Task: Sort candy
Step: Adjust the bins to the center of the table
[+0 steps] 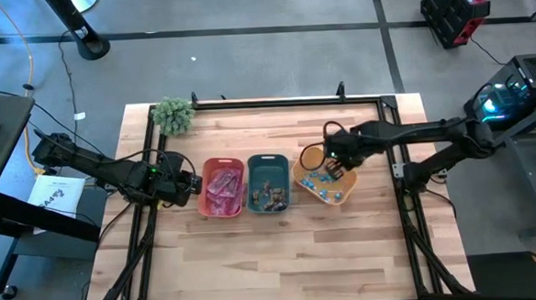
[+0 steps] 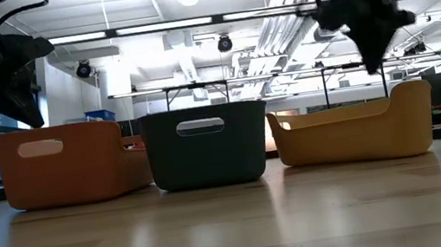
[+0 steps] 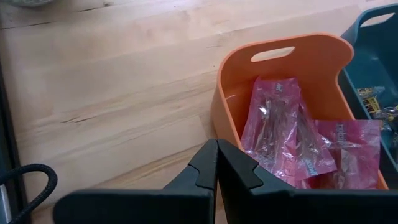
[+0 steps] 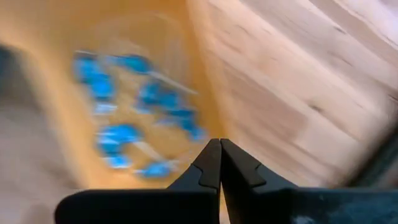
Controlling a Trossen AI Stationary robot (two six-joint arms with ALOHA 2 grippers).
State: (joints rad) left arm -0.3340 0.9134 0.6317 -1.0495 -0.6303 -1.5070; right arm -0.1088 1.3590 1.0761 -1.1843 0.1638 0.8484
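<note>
Three bins stand in a row on the table. The red bin holds flat pink packets. Small brownish pieces lie in the teal bin. The orange bin holds blue-wrapped lollipops with white sticks. My left gripper is shut and empty, hovering just off the red bin's left end. My right gripper is shut with nothing between its fingers. It hangs over the orange bin's far right part, above the rim in the low view.
A green leafy plant sits at the table's far left corner. A black frame rail runs along the far edge and down both sides. Bare wood lies between the bins and the near edge.
</note>
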